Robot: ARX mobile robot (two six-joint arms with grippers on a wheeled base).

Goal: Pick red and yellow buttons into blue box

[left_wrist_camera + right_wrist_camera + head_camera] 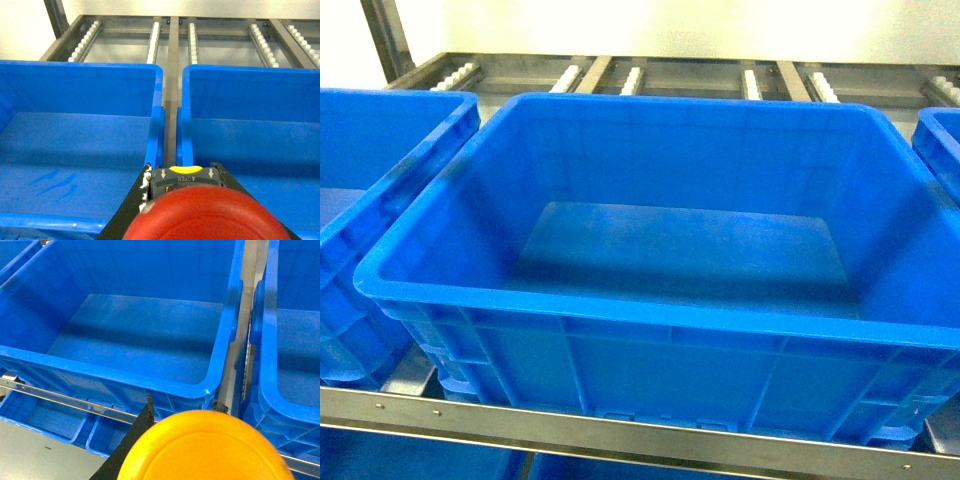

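Left gripper (pixel 182 200) pinches the red button (pixel 205 215): big red cap fills the bottom of the left wrist view, black fingers (pixel 131 200) pressed against both sides of the body, which carries a yellow "OPEN" label with arrows. Ahead of and below this gripper a metal rail runs between two blue crates; the blue box (pixel 250 75) lies forward-right of it, the left neighbour crate (pixel 80 70) forward-left. Red button sits over the gap, not yet over either interior.

Right gripper (pixel 180 412) pinches the yellow button (pixel 205 447): yellow cap fills the bottom of the right wrist view, dark fingers (pixel 135 430) closed on it from the sides. Blue box (pixel 125 357) is forward and slightly left of this gripper, near rim just ahead of the cap; right neighbour crate (pixel 280 390) forward-right. Steel shelf rail (pixel 50 397) below the rim, lower blue bins under it.

Head view: blue box (pixel 660 320) centred on a roller rack (pixel 630 78), nothing visible on its floor. Neither gripper in that view.
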